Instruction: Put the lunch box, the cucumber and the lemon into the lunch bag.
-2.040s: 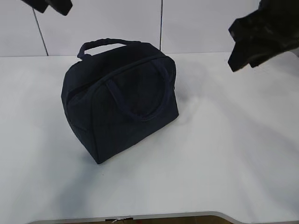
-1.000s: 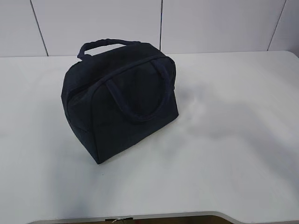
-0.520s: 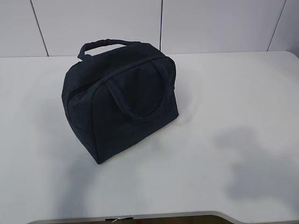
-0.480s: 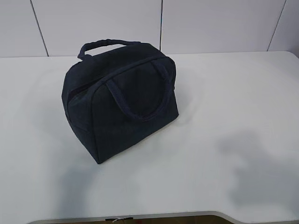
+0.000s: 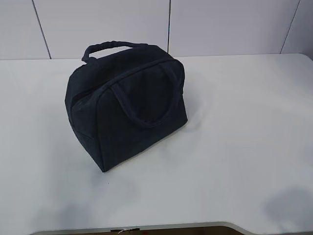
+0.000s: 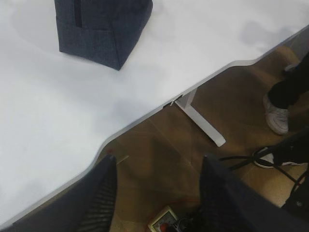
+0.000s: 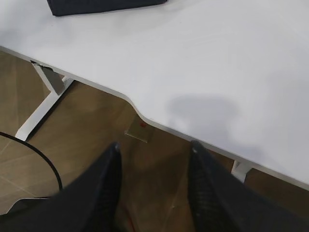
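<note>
Lunch bag [image 5: 126,105] upright on white surface [image 5: 234,122], left of centre in exterior view, zipped shut as far as visible, one handle loop draped on near face, other standing up at back. Lunch box, cucumber, lemon: none in any view, so presumably inside already, though can't confirm w/ top closed. Both arms pulled back off near edge of surface, absent from exterior view. Left gripper [image 6: 157,193] over floor, jaws roughly half open, nothing between them; bag's lower corner [image 6: 99,29] up and ahead of jaws, across the surface edge. Right gripper [image 7: 153,191] likewise over floor, jaws about half open, empty; only a strip of bag's base [image 7: 104,6] at top left of its view, so bag ahead and well to the left. Bag's long axis diagonal, near-left to far-right in exterior view. Left arm judged nearer for any further reach. Task looks finished or nearly so; likely nothing left but to stay clear.
</note>
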Action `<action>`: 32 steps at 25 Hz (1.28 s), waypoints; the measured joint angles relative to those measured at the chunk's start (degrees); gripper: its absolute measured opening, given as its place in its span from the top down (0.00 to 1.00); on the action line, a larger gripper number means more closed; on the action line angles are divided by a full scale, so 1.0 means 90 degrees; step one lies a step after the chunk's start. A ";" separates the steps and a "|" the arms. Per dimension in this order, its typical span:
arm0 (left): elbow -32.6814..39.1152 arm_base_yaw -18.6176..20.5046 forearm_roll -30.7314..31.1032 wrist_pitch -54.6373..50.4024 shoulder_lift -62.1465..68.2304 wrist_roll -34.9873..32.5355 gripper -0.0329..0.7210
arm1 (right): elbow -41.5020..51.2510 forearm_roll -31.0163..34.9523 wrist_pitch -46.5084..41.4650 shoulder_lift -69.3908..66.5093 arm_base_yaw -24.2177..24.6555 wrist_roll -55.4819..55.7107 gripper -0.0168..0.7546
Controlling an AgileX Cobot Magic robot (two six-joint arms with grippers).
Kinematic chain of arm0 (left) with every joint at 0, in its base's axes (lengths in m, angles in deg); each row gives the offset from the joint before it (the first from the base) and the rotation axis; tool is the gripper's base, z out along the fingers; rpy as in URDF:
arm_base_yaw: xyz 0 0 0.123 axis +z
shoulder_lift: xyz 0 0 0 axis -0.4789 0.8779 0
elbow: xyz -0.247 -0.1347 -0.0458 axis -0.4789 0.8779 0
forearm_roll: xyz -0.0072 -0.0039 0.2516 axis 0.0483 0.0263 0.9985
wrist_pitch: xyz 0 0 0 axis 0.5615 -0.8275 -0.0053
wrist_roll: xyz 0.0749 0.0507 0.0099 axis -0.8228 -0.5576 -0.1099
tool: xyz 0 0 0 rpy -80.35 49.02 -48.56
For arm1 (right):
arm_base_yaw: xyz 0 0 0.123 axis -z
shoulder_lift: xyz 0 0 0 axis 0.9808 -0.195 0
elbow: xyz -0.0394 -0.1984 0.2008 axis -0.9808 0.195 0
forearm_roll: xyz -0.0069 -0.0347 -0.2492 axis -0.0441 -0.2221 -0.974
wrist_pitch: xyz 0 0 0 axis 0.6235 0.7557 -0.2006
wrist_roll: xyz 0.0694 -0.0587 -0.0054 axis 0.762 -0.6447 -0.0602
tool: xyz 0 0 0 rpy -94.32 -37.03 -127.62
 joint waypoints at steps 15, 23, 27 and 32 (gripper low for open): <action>0.0378 0.0000 0.0290 0.0810 -0.0012 -0.0011 0.49 | 0.0297 -0.0821 0.0638 0.0100 0.0000 0.0151 0.53; 0.0409 0.0000 0.0632 0.0837 -0.0012 -0.0011 0.51 | 0.0335 -0.0876 0.0770 0.0100 0.0000 0.0238 0.53; 0.0409 0.0000 0.0636 0.0837 -0.0012 -0.0011 0.54 | 0.0335 -0.0876 0.0770 0.0100 0.0000 0.0238 0.53; 0.0409 0.0347 0.0693 0.0837 -0.0012 -0.0011 0.58 | 0.0335 -0.0876 0.0770 0.0100 0.0000 0.0247 0.53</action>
